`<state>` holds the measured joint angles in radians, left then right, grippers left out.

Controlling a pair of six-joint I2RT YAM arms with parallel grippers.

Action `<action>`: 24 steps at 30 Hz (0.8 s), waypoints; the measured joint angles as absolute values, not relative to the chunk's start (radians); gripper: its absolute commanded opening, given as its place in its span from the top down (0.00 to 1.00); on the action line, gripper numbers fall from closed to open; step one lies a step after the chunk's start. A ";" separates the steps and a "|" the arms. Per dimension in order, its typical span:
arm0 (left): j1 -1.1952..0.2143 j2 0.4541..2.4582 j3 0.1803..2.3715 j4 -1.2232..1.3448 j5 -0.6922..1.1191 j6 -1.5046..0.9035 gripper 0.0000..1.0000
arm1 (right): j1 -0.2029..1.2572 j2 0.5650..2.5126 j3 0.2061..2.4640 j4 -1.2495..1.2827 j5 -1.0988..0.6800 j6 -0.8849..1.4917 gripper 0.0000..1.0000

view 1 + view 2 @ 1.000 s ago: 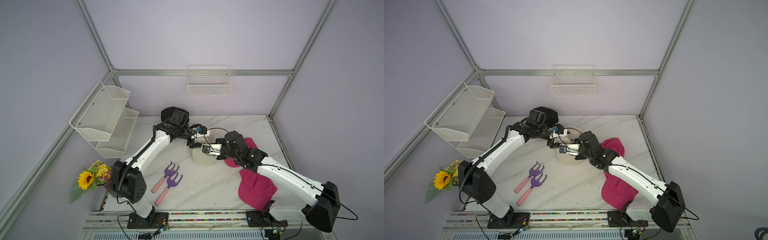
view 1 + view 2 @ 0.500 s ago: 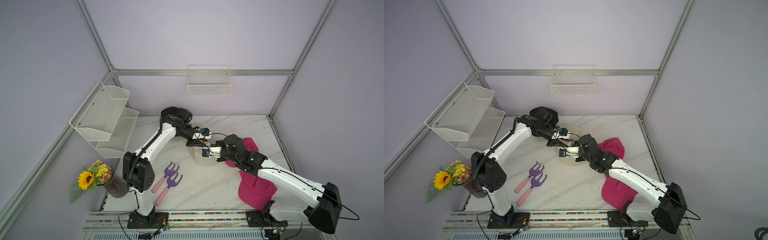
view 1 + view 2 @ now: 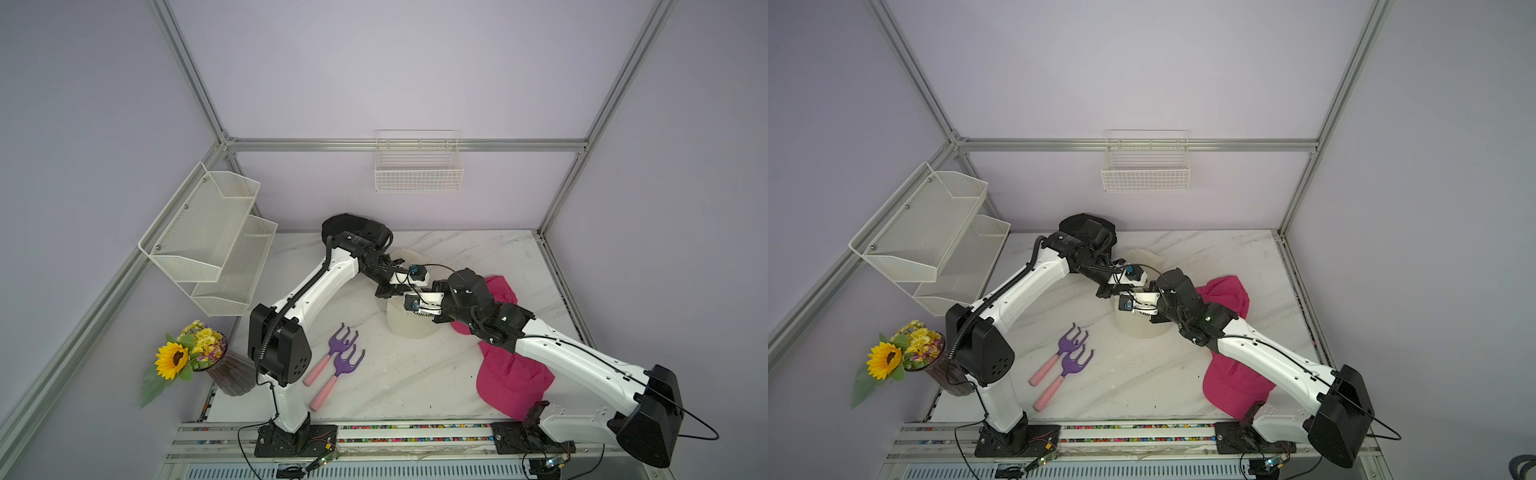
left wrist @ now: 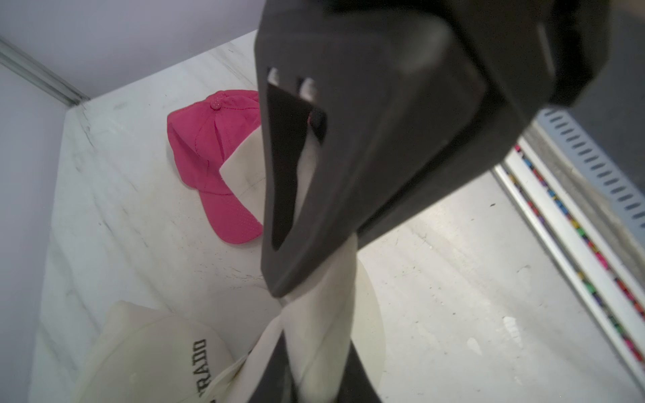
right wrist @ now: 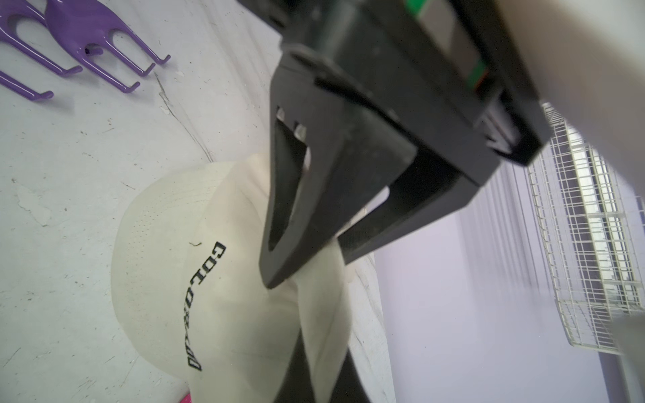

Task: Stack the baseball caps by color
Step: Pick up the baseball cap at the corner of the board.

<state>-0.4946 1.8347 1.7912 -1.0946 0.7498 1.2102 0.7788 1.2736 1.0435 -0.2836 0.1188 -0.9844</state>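
Both end effectors are clenched on the cream cap (image 3: 409,326) at mid-frame in both top views. The left end effector (image 4: 291,314) pinches a fold of its fabric. The right end effector (image 5: 288,310) grips fabric beside the black COLORADO lettering. A second cream cap (image 3: 409,257) lies just above it in the frame. One pink cap (image 3: 505,286) sits right of centre and another pink cap (image 3: 511,384) at lower right. A black cap (image 3: 343,224) is at the desk's (image 3: 415,374) far edge.
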 measured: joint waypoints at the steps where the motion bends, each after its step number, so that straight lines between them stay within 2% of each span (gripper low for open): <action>1: -0.494 1.830 1.782 -1.075 0.749 1.196 1.00 | 0.774 1.274 1.039 -0.280 0.108 -0.974 1.00; 4: -0.494 1.798 1.727 -1.009 0.739 1.142 1.00 | 0.731 1.271 1.016 -0.250 0.028 -0.926 1.00; 9: -0.499 1.670 1.544 -0.788 0.743 1.010 1.00 | 0.633 1.237 0.971 -0.182 -0.195 -0.849 0.94; 14: -0.496 1.586 1.455 -0.602 0.773 0.849 1.00 | 0.558 1.203 0.937 -0.077 -0.376 -0.798 0.90; 19: -0.452 1.558 1.396 -0.441 0.825 0.703 1.00 | 0.481 1.165 0.888 0.015 -0.501 -0.756 0.81; 24: -0.390 1.540 1.364 -0.335 0.871 0.614 1.00 | 0.406 1.156 0.840 0.065 -0.629 -0.736 0.63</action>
<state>-0.3904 1.5398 1.3636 -0.3347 0.8711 0.6144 0.4061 1.1557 0.8402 0.0647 -0.6289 -0.7364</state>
